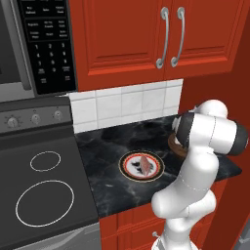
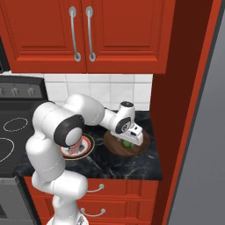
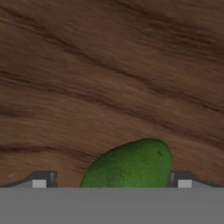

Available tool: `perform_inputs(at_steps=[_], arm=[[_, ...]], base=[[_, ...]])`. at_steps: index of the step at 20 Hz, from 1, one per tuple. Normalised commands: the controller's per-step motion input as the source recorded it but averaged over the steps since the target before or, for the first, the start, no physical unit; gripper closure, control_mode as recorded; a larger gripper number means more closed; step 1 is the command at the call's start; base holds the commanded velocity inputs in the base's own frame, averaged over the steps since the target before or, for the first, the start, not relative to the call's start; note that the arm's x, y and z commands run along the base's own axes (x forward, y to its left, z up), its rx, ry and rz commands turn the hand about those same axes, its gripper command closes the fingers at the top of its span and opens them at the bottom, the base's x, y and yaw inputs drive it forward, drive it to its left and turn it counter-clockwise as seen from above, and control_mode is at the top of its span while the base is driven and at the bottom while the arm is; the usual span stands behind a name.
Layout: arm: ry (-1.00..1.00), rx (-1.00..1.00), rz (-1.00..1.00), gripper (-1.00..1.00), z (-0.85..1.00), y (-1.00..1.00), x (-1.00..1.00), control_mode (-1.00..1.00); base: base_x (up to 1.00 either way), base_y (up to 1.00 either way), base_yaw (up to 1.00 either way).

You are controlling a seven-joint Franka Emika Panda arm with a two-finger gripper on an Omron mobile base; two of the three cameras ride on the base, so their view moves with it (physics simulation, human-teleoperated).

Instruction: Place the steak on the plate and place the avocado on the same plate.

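The steak (image 1: 145,165) stands tilted up on its edge on the round white plate (image 1: 125,166) with its dark, orange-edged rim, in the middle of the black counter. Right of it stands a dark brown wooden bowl (image 2: 141,147), and the avocado (image 2: 127,143) rests inside. My gripper (image 2: 128,140) reaches down into the bowl, right over the fruit. In the hand view the avocado (image 3: 131,166) sits between my two fingertips (image 3: 41,180), with a gap on the left side only. The gripper (image 3: 111,181) is open and holds nothing. The bowl's wood grain (image 3: 109,74) lies behind the avocado.
The stove top (image 1: 44,185) borders the counter on the left, with a microwave (image 1: 34,44) above it. Red cabinets (image 2: 83,35) hang overhead. A tall red side panel (image 2: 176,110) closes off the counter just right of the bowl.
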Motion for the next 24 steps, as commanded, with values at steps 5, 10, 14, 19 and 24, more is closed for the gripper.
perform_inputs(at_steps=[5, 10, 14, 19, 24], arm=[[0.0, 0.0, 0.0, -1.0, -0.01, 0.0, 0.0, -1.0], [0.01, 0.02, 0.0, -1.0, -0.07, 0.0, 0.0, -1.0], [0.02, 0.03, 0.0, -1.0, -0.1, 0.0, 0.0, -1.0], [0.04, 0.02, 0.0, 1.0, -0.09, 0.0, 0.0, -1.0], [0.05, 0.0, 0.0, 1.0, -0.04, 0.0, 0.0, -1.0]], base=[[0.0, 0.0, 0.0], [0.0, 0.0, 0.0], [0.0, 0.0, 0.0], [0.0, 0.0, 0.0], [0.0, 0.0, 0.0]])
